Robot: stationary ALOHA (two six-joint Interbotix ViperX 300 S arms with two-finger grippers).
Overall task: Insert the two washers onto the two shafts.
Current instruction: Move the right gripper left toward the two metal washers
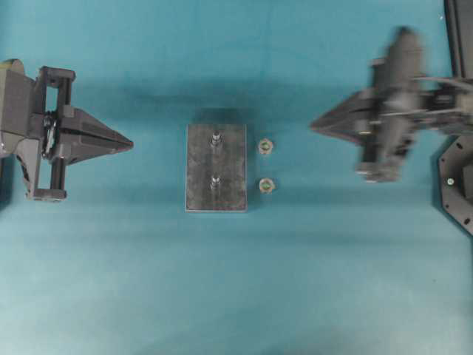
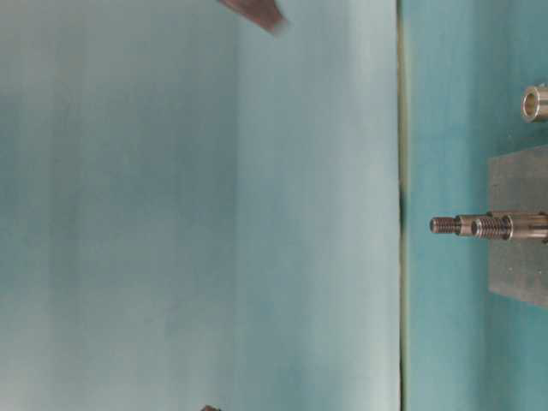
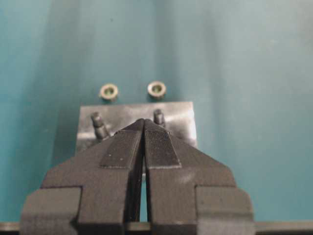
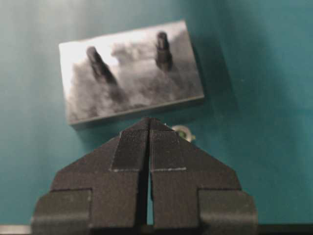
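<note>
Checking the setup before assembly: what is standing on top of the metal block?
Two threaded shafts stand upright on the metal block, both bare. The two washers lie beside it on the table. The shafts' feet in the block can be made out.

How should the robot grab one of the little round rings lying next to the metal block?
Probably from straight above, pinching the outer rim on two opposite sides. Each small silver washer lies flat on the teal cloth, hole up, so only its rim offers a grip. The right pincer is nearer but shut, and must open first.

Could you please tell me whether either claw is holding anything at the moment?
Nothing is held: the left claw and right claw are both shut on nothing.
</note>
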